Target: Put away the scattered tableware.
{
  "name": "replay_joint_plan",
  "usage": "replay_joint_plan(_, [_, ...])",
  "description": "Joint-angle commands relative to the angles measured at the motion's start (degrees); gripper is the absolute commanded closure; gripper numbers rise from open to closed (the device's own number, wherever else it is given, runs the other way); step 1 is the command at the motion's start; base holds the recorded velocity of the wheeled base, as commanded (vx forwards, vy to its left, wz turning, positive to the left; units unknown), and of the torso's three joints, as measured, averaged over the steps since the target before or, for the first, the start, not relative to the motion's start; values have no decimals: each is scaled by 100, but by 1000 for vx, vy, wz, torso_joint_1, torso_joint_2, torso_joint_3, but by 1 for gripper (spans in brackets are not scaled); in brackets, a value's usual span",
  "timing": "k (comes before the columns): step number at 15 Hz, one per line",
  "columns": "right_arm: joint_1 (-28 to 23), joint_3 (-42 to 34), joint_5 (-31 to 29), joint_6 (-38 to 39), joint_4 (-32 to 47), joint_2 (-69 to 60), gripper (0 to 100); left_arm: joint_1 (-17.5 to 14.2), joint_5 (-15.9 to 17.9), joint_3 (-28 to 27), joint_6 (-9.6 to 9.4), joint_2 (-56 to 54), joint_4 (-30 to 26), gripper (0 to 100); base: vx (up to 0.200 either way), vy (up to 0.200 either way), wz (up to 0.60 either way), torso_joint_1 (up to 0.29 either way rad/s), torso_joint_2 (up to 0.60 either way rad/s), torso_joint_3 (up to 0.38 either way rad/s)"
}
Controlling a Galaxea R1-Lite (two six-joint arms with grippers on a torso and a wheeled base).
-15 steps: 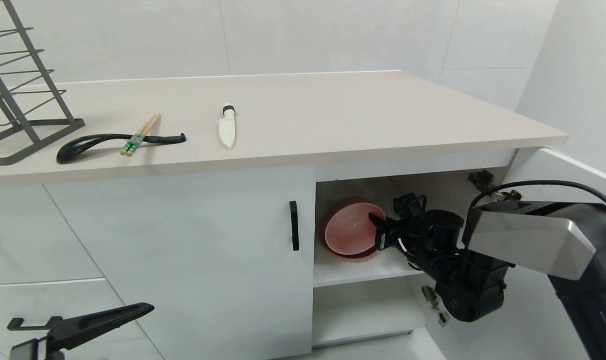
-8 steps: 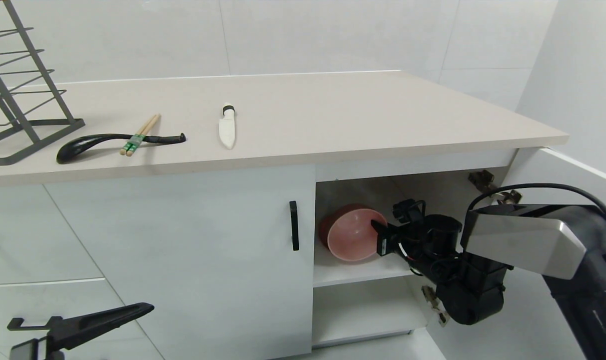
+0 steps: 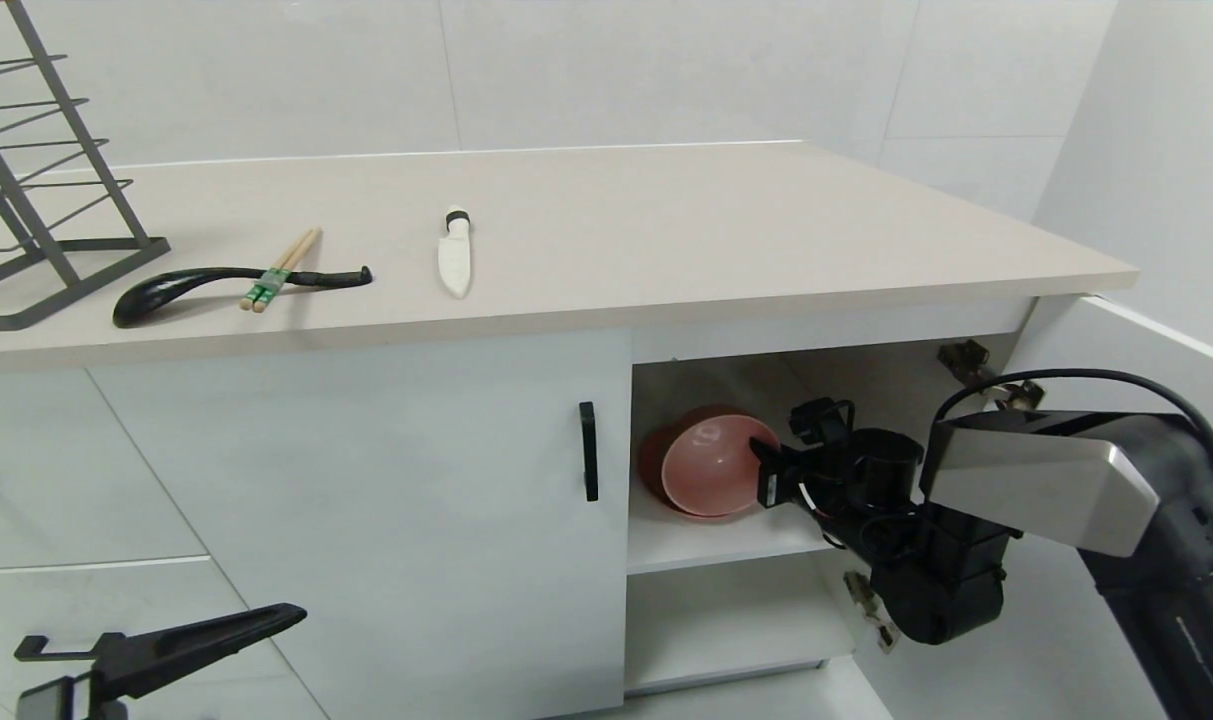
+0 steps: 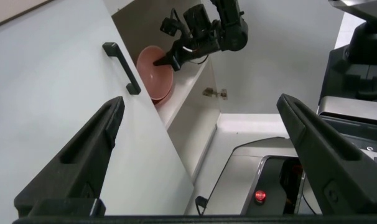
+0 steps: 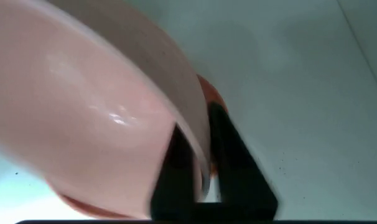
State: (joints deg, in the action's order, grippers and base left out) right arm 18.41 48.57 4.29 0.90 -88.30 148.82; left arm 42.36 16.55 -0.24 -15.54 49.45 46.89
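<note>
The right pincer (image 3: 761,462) is clamped on the rim of a pink bowl (image 3: 716,465), with one finger inside the rim and one outside. The bowl is plain, glossy and pale pink, and it is tipped up on edge with its hollow facing out of the cabinet. It hangs just in front of the pincer, over the upper shelf (image 3: 726,540) of the open cupboard. Whether its lower edge touches the shelf cannot be told.

Just beyond the pink bowl, on the side away from the pincer, sits a darker red bowl (image 3: 651,465). The two overlap closely, and contact between them is not clear. The cupboard has two shelves, and both bowls are at the upper one. Its door (image 3: 1146,350) stands open beside the right arm. The neighbouring door is shut, its black handle (image 3: 588,451) just past the bowls.

Well above the pincer, on the counter (image 3: 766,220), lie one black spoon (image 3: 166,290), one pair of chopsticks (image 3: 278,268) crossing the spoon's handle, and one white knife (image 3: 455,252) with a dark band. One wire rack (image 3: 26,200) stands beyond the spoon.

The left pincer (image 4: 201,102) hangs low in front of the shut door, well apart from the bowls, its fingers spread wide and holding nothing.
</note>
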Motion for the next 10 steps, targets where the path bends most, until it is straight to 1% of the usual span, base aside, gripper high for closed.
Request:
replay_joint_plan(1, [-4, 21, 2, -2, -3, 59, 0, 0, -3, -2, -1, 13, 5, 0, 0, 0, 0, 0, 0, 0])
replay_joint_plan(8, [58, 56, 28, -64, -30, 42, 0, 0, -3, -2, -1, 13, 5, 0, 0, 0, 0, 0, 0, 0])
replay_joint_plan(10, [66, 39, 54, -64, -56, -152, 0, 0, 6, -2, -1, 13, 5, 0, 0, 0, 0, 0, 0, 0])
